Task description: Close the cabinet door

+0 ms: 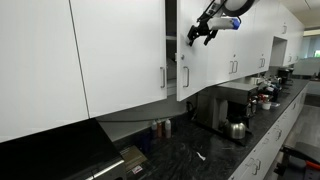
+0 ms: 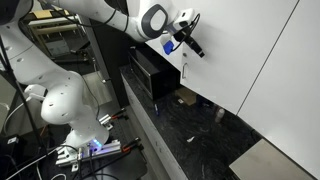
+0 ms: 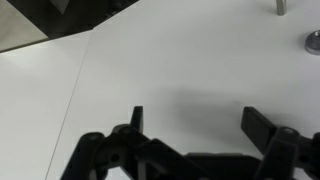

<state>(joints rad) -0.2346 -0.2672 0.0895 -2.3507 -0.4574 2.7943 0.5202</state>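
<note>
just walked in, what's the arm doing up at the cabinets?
The Franka arm is up at the white cabinet door, which stands ajar: a dark gap shows on the side of its handle. The gripper is open and empty, fingers pointed at the panel above the handle. Contact with the door is unclear.

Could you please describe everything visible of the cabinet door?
The cabinet door is a tall, flat, plain white panel, smooth-looking, with a short vertical silver bar handle near its lower left corner. It hangs slightly ajar, a dark gap beside its handle edge. The open gripper is at its upper face; contact is unclear.
</note>
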